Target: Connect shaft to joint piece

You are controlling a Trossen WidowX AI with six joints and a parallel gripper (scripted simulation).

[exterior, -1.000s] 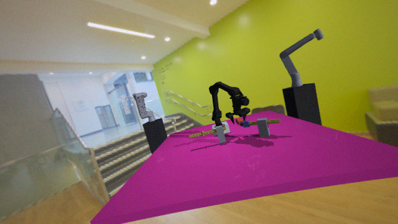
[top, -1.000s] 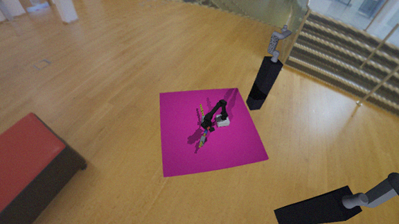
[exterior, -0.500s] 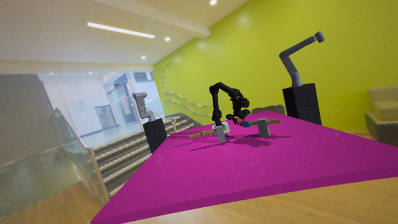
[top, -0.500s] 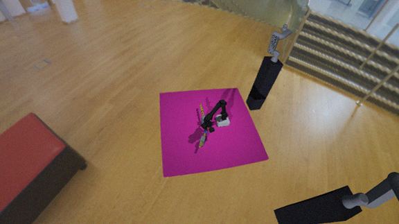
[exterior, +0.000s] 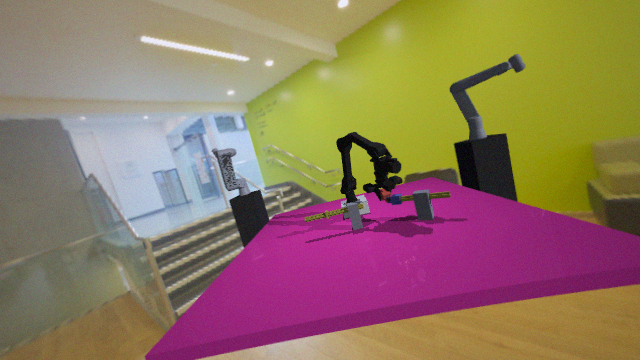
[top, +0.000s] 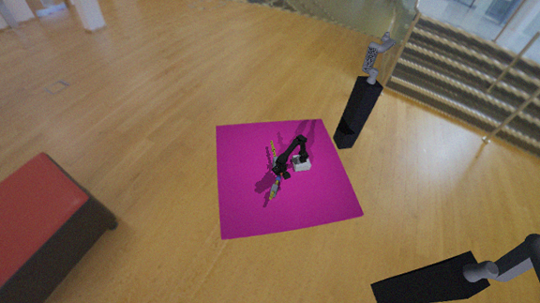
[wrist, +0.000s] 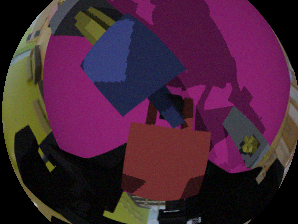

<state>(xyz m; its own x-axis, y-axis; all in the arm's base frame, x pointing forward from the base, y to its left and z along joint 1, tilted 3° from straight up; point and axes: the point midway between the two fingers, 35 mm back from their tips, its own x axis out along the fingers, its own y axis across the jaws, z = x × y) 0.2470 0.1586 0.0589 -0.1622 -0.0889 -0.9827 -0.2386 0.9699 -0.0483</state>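
Note:
My gripper is shut on the red joint piece, with one black finger on each side. The joint piece hinges to a blue piece on the end of the first yellow shaft. That shaft is in a grey block. The second yellow shaft passes through another grey block, apart from the joint piece. The joint's opening is hidden, so its exact direction cannot be told.
The arm's light base stands on the magenta table top, close to the second shaft's block. Two grey arms on black pedestals stand beyond the table. A red bench is off to one side.

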